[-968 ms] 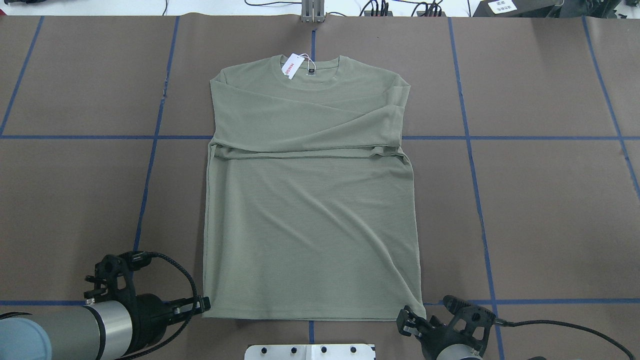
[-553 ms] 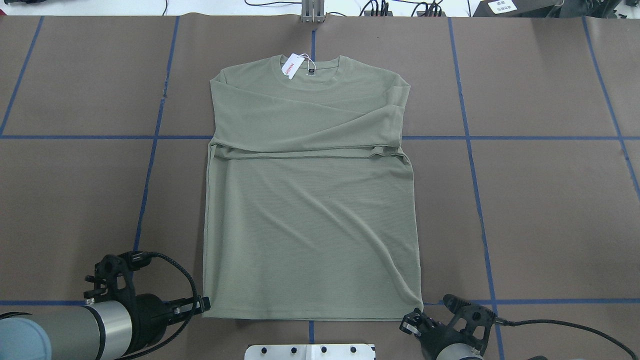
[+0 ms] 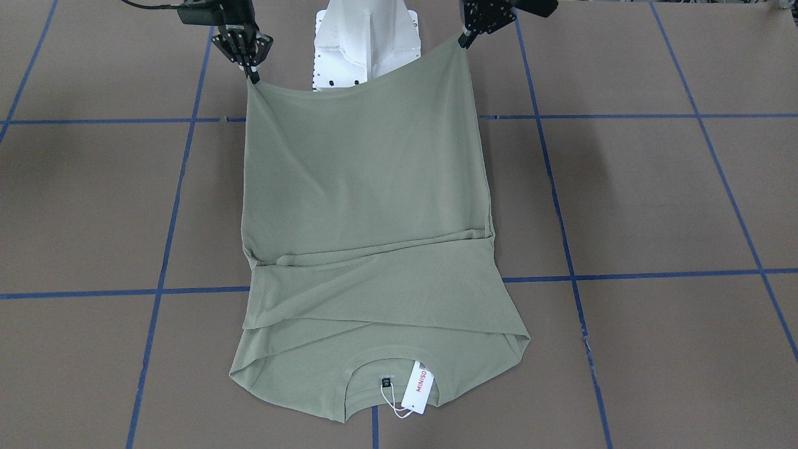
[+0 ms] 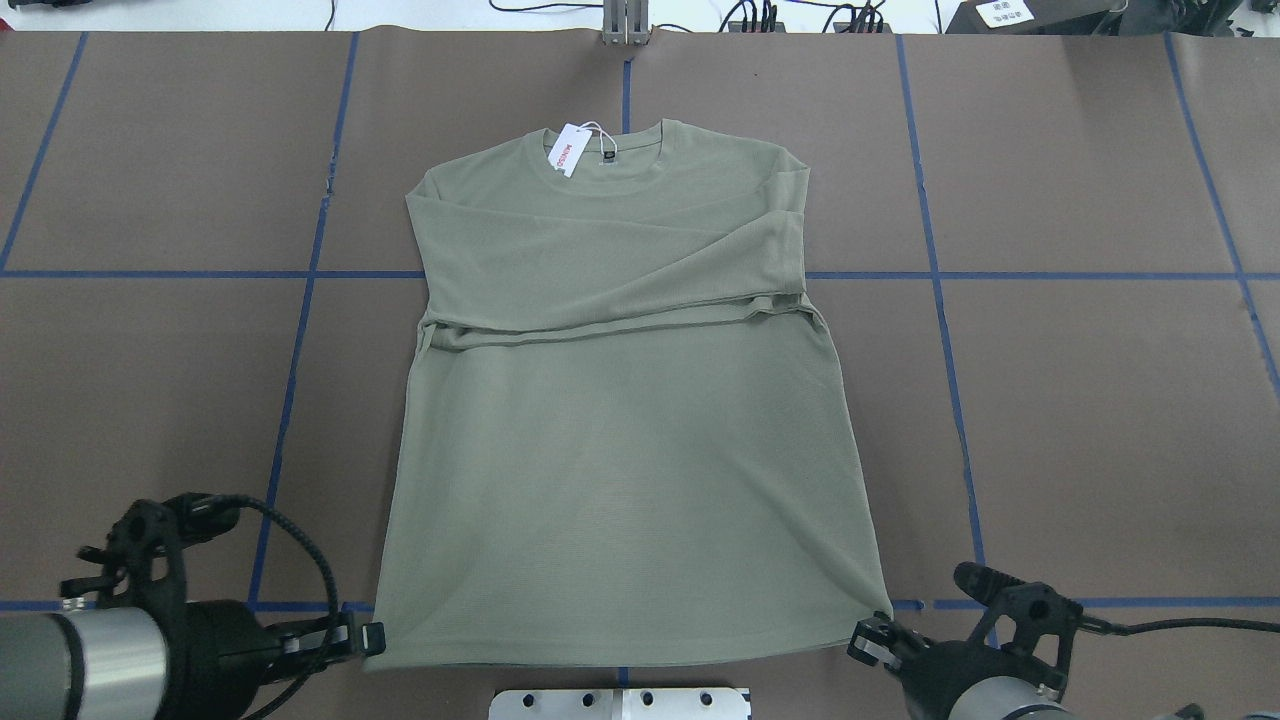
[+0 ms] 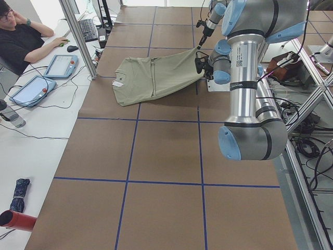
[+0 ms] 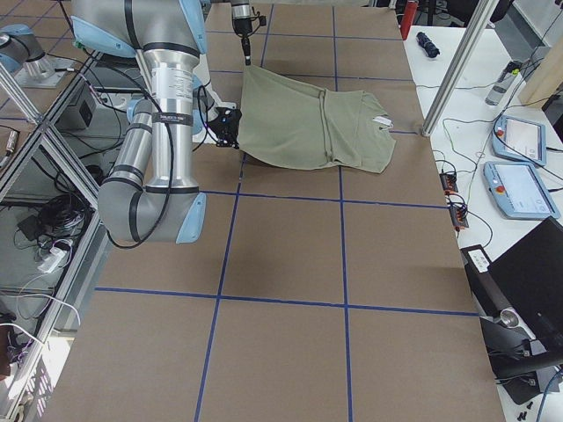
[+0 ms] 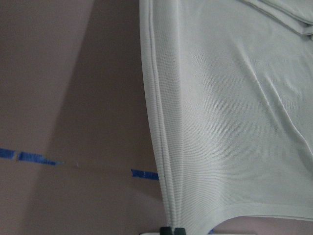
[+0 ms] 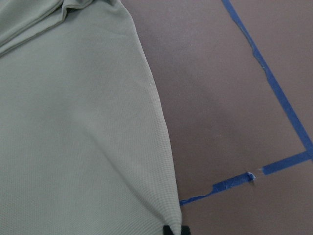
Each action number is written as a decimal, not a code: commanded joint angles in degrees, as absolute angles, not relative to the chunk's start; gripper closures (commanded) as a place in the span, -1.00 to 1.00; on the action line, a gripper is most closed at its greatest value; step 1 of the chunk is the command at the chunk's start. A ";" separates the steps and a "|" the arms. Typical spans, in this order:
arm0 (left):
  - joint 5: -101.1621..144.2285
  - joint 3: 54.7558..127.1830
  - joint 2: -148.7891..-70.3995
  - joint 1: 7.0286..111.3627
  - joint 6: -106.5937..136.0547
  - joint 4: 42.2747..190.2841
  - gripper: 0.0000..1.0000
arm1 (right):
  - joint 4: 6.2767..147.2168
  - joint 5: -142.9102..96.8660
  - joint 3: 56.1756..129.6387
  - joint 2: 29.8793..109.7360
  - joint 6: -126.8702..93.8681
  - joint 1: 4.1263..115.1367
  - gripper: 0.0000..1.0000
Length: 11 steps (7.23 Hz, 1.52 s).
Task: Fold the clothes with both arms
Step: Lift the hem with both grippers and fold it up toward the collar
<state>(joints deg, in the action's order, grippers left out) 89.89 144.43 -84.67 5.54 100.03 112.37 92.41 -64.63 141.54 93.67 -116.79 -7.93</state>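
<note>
left gripper [image 4: 375, 637]: clamped on near hem corner
right gripper [image 4: 870, 640]: pinched shut on other corner
shirt [image 4: 620, 450]: hem held off table [image 4: 1100, 400], collar [image 4: 620, 165] end lying far
step: bottom-up fold, probably
next: needed both corners carried evenly toward collar

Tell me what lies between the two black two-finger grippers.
The lifted hem of the sage-green knit shirt spans from the left gripper to the right gripper, each pinching a corner; the overhead view shows it.
</note>
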 commanded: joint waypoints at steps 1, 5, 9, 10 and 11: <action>98.75 156.85 -85.51 8.93 99.67 99.89 1.00 | 109.54 -70.90 156.06 89.77 -116.63 -7.57 1.00; 99.49 139.90 -97.34 22.00 83.74 99.32 1.00 | 114.87 -83.71 144.29 70.46 -94.11 15.30 1.00; 103.68 118.79 -110.71 41.71 65.79 99.32 1.00 | 102.00 -91.66 119.32 61.62 -82.98 32.49 1.00; 103.54 114.13 -112.22 43.75 63.31 99.93 1.00 | 96.99 -91.67 111.18 58.48 -81.92 34.69 1.00; 103.36 109.91 -113.89 44.03 62.67 100.19 1.00 | 92.85 -91.67 102.74 54.79 -80.87 36.63 1.00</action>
